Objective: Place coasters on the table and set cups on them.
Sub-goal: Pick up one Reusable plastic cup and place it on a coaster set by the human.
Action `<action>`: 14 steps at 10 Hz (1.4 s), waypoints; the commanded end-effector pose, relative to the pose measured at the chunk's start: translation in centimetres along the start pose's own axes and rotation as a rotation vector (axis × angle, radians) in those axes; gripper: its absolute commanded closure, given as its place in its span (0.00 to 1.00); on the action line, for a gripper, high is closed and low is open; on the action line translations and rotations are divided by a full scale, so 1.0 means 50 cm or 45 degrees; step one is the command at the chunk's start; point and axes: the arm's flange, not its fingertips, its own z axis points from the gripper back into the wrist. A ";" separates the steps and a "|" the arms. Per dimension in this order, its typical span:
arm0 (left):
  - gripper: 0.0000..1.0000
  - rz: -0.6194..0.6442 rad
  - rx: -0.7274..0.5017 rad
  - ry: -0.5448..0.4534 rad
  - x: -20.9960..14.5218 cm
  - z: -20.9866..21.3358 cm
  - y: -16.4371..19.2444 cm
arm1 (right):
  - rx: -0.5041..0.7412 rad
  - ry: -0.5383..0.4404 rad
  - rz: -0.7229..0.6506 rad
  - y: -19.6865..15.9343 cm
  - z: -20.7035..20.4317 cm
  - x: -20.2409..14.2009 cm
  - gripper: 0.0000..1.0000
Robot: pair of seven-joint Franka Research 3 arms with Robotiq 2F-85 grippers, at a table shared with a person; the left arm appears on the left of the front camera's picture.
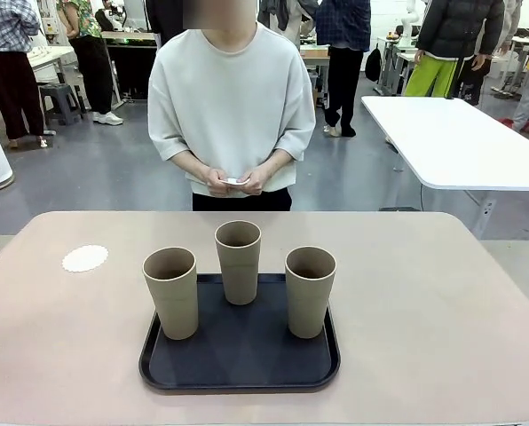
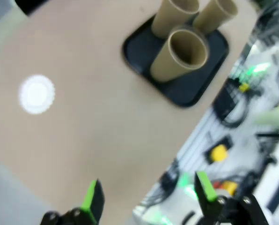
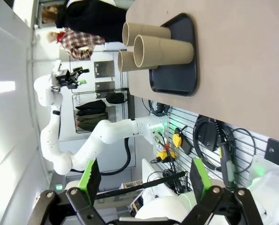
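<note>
Three tan cups (image 1: 171, 291) (image 1: 238, 261) (image 1: 310, 290) stand upright on a black tray (image 1: 239, 355) in the middle of the beige table (image 1: 424, 302). One white scalloped coaster (image 1: 85, 258) lies on the table to the left of the tray. The person at the far side holds something small and white (image 1: 235, 181) in both hands. In the left wrist view my left gripper (image 2: 149, 197) is open above the table's edge, with the coaster (image 2: 36, 93) and the cups (image 2: 184, 51) ahead. My right gripper (image 3: 144, 180) is open off the table, with the cups (image 3: 160, 50) farther off.
A white table (image 1: 460, 142) stands at the back right. People stand in the room behind. In the right wrist view the left arm (image 3: 106, 136) and cables (image 3: 214, 140) show below the table's edge.
</note>
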 end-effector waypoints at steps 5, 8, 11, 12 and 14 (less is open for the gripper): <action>0.00 -0.537 0.301 0.115 0.085 -0.195 -0.054 | 0.012 0.000 -0.001 0.000 0.001 0.000 0.00; 0.00 -0.505 0.269 0.145 0.087 -0.181 -0.065 | 0.012 0.000 -0.001 0.000 0.001 0.000 0.00; 0.00 -0.505 0.269 0.145 0.087 -0.181 -0.065 | 0.012 0.000 -0.001 0.000 0.001 0.000 0.00; 0.00 -0.513 0.269 0.123 0.084 -0.191 -0.061 | 0.012 0.000 -0.001 0.000 0.001 0.000 0.00; 0.00 -0.751 -0.136 -0.336 0.055 -0.211 -0.024 | 0.012 0.000 -0.001 0.000 0.001 0.000 0.00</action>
